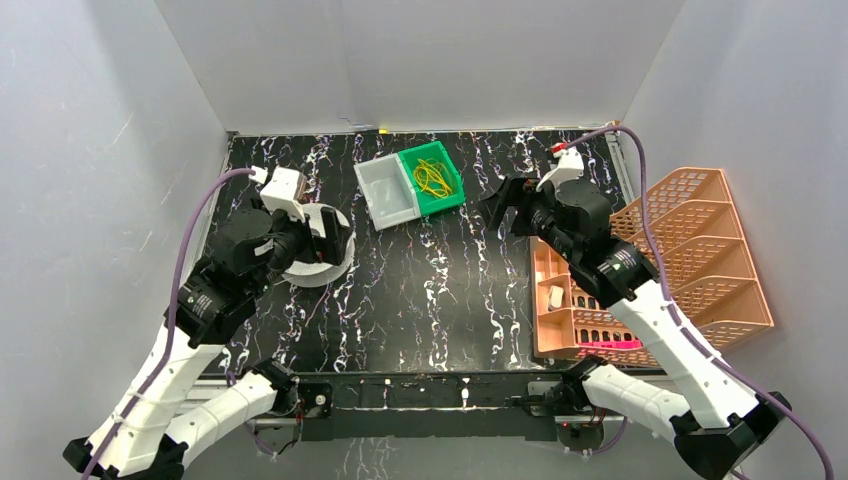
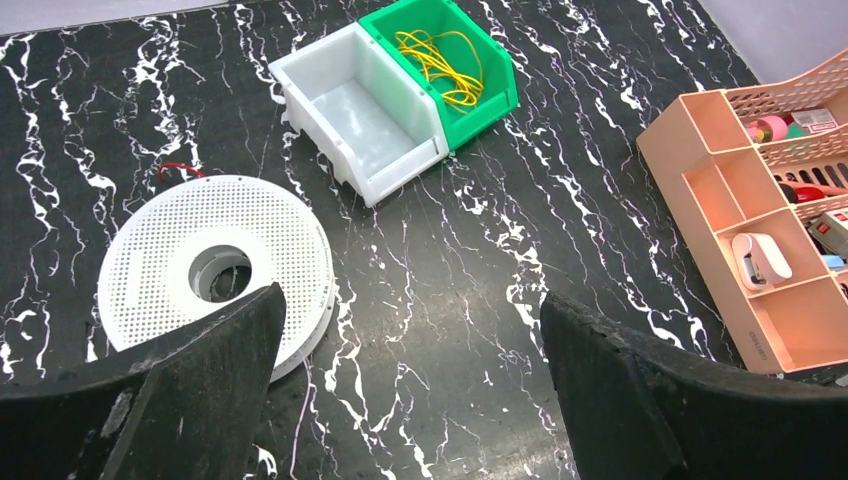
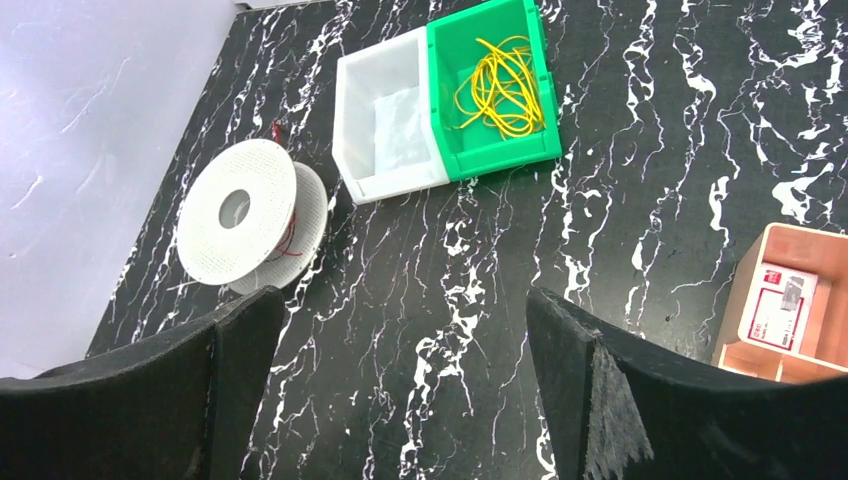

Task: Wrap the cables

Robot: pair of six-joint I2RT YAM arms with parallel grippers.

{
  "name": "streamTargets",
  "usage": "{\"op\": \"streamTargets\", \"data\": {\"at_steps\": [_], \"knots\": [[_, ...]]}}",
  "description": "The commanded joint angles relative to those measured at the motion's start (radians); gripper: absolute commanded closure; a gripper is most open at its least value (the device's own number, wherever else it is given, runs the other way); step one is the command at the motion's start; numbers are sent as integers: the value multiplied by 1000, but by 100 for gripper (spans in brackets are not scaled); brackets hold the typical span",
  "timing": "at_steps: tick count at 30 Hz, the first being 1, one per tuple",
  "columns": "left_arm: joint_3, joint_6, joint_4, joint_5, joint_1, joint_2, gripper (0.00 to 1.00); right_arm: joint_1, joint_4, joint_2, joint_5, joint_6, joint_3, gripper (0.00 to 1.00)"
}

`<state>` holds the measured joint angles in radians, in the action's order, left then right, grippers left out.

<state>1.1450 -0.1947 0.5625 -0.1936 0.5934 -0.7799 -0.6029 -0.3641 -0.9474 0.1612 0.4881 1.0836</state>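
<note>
The yellow cables [image 1: 433, 178] lie as a loose tangle in the green bin [image 1: 455, 200], at the upper middle of the overhead view. It sits flush against a white bin [image 1: 385, 195] to its left. Nothing is wound yet. The white perforated spool [image 1: 320, 262] sits at centre left of that view, just beside the white bin and partly under the left arm. The left claw [image 2: 410, 310] hovers near the spool, spread wide and holding nothing. The right claw [image 3: 400, 305] is equally spread and empty, hanging right of the green bin above bare table [image 1: 440, 290]. The first risk I see is in the pick. The cables loop over one another, so a pinch into the heap may lift several at once or snag one loop on another. The light bin could then be dragged or tipped rather than giving up a single strand. A string-thin wire may also slip between the broad pads if it is caught off-centre. At the spool, a thin red wire [image 3: 285, 245] trails between the flanges and could foul the first turns. The spool may be leaning rather than lying flat, though the wrist views don't settle it. If so, a push from the left claw could roll or skid it.
</note>
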Motion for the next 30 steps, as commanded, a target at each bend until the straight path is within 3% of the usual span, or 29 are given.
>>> {"op": "streamTargets", "data": {"at_steps": [1, 5, 17, 30], "knots": [[-34, -5, -53, 40, 5, -5, 2, 0, 51, -9, 15, -41, -16, 2], [-57, -1, -53, 69, 6, -31, 2, 0, 45, -40, 43, -54, -9, 2], [-166, -12, -62, 46, 5, -34, 2, 0, 64, -201, -96, -155, 62, 3], [-302, -25, -163, 27, 5, 0, 1, -14, 84, -502, -121, -145, 247, 12]]}}
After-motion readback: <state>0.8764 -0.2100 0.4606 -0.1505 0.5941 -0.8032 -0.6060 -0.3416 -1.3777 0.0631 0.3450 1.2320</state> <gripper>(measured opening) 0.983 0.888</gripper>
